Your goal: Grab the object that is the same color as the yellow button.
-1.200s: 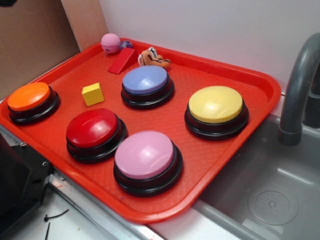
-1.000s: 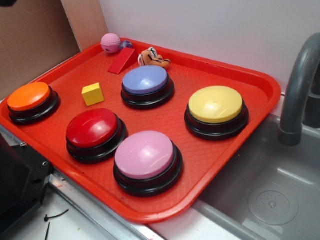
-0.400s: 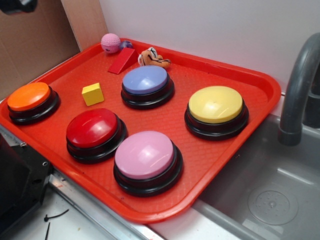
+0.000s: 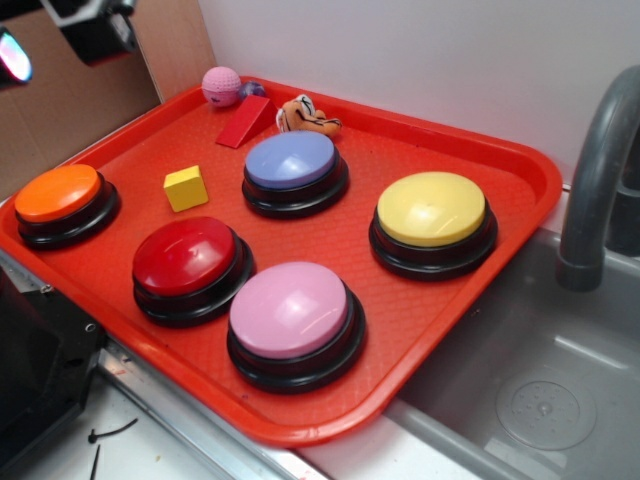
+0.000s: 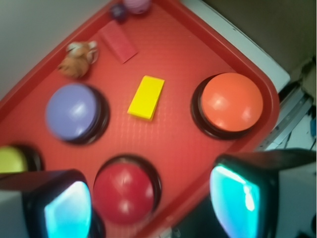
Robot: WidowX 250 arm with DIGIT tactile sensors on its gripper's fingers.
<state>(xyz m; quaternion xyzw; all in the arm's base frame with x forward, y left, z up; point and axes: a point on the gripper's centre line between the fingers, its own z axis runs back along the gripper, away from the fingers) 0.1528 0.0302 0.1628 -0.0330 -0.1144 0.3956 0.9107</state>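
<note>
The object, a small yellow block [image 4: 186,188], lies on the red tray [image 4: 520,165] between the orange and lilac buttons; in the wrist view the block [image 5: 146,97] sits above centre. The yellow button [image 4: 431,208] stands at the tray's right side, and only its edge [image 5: 11,158] shows at the wrist view's left. My gripper [image 4: 55,45] hangs high at the top left corner of the exterior view, well above and left of the block. In the wrist view the gripper [image 5: 153,203] is open, its teal pads [image 5: 67,210] wide apart with nothing between them.
Orange [image 4: 57,192], red [image 4: 185,255], pink [image 4: 290,308] and lilac [image 4: 291,160] buttons share the tray. A red wedge [image 4: 245,120], pink ball [image 4: 221,85] and small plush toy [image 4: 305,115] lie along its far edge. A grey faucet [image 4: 600,170] and sink [image 4: 540,390] are on the right.
My gripper has come further into the exterior view from the top left corner. The block and buttons have not moved.
</note>
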